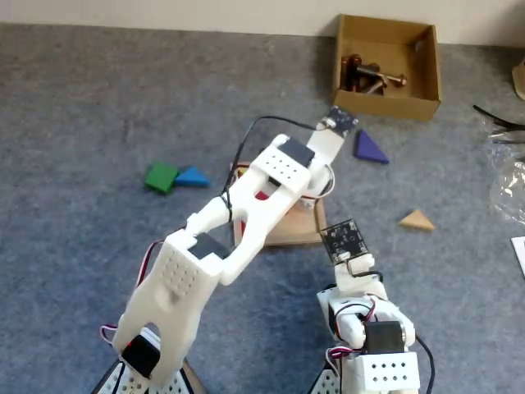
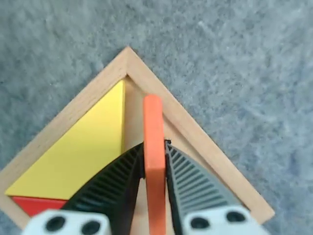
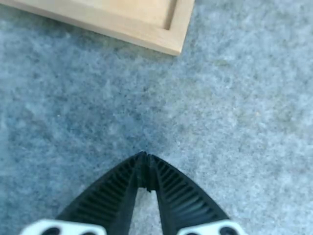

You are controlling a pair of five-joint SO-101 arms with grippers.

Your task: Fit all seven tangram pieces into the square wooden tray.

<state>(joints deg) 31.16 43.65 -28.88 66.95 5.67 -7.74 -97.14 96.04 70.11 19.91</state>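
**Entry: orange piece, held on edge over the tray's bare wedge**

**Carrier.** Grey desk [image 1: 82, 98]. The square wooden tray [image 2: 195, 134] lies near its middle, partly under the left arm [image 1: 246, 213].

**In tray.** The yellow triangle [image 2: 88, 152] lies flat with its long side against one rim. The red piece [image 2: 36, 204] touches one of its short sides. Bare wood runs between the other short side and the neighbouring rim, narrowing toward the corner.

**In hand.** The left fingers [image 2: 134, 164] pinch the orange piece [image 2: 154, 132], which stands on edge. Its long axis runs straight out from the fingers toward the tray's corner. It is parallel to the yellow triangle's free short side and just beside it. Whether its lower edge touches the tray floor cannot be told.

**Loose on desk.**
- Green square [image 1: 161, 176] and blue triangle [image 1: 194, 176], just beside each other, toward the left edge.
- Purple triangle [image 1: 370, 148], beyond the tray, near the cardboard box [image 1: 381, 103] at the far edge.
- Tan triangle [image 1: 417, 220], toward the right edge.

**Idle.** The right fingers [image 3: 142, 171] are pressed together on nothing, over bare desk just off a tray corner.

**Assessment.** Three of the seven pieces are at the tray. The placement likely turns on tipping the orange piece flat, away from the yellow triangle, into the bare wedge. It could ride up on the yellow triangle or jam at the rim. The right arm looks nearer the tan triangle, the left nearer the purple triangle, green square and blue triangle.
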